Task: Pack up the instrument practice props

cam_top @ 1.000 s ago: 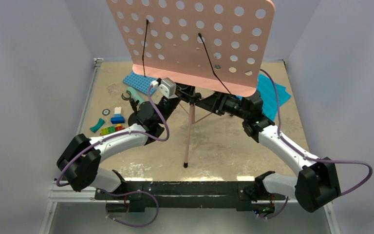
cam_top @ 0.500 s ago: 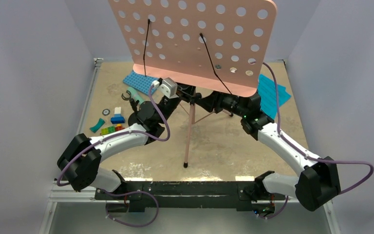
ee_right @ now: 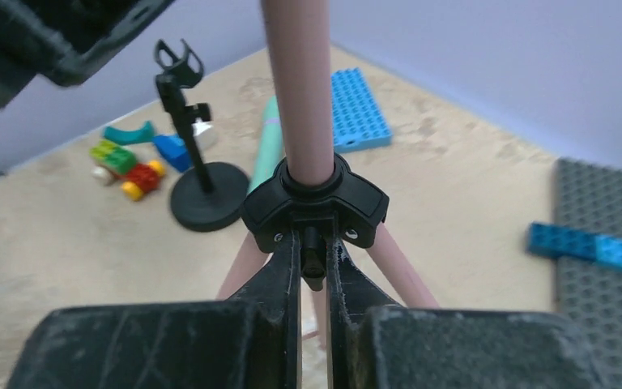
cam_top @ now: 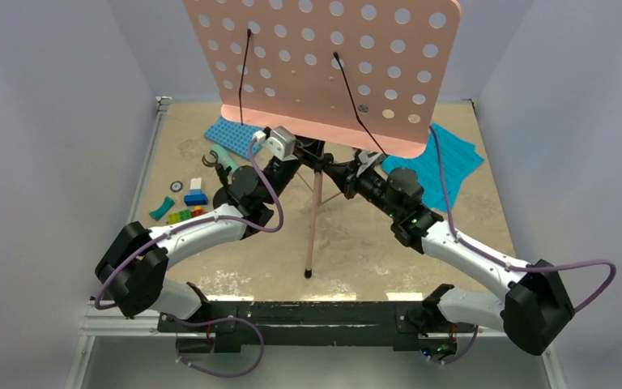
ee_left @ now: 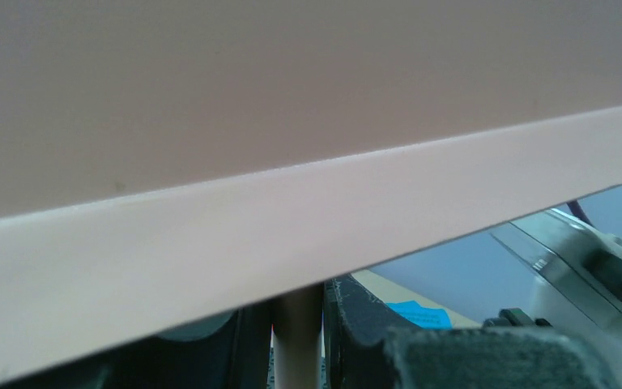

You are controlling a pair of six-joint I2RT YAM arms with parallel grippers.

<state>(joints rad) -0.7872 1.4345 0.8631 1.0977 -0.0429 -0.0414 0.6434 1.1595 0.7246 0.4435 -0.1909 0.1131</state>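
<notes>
Upright mic stand (ee_right: pixel 202 194) beside lying microphone (ee_right: pixel 266 150) at left, left fingers (ee_left: pixel 356 324) pinching pole of central stand (ee_left: pixel 297 348), clear only from wrist, right fingers (ee_right: pixel 283 279) pinching its collar knob, pages (cam_top: pixel 457 158) far right, sandy surface (cam_top: pixel 372 251), grey walls (cam_top: pixel 48 121).

1. Plain lavender-grey walls box the scene in: the left wall (cam_top: pixel 57 121), the back wall (cam_top: pixel 158 32) and the right wall (cam_top: pixel 567 121).
2. Down below sits the flat tan desk (cam_top: pixel 364 251), scuffed with whitish patches.
3. A silver metal rail (cam_top: pixel 140 162) runs along the desk's left edge.
4. The light is soft and even, the shadows faint.
</notes>
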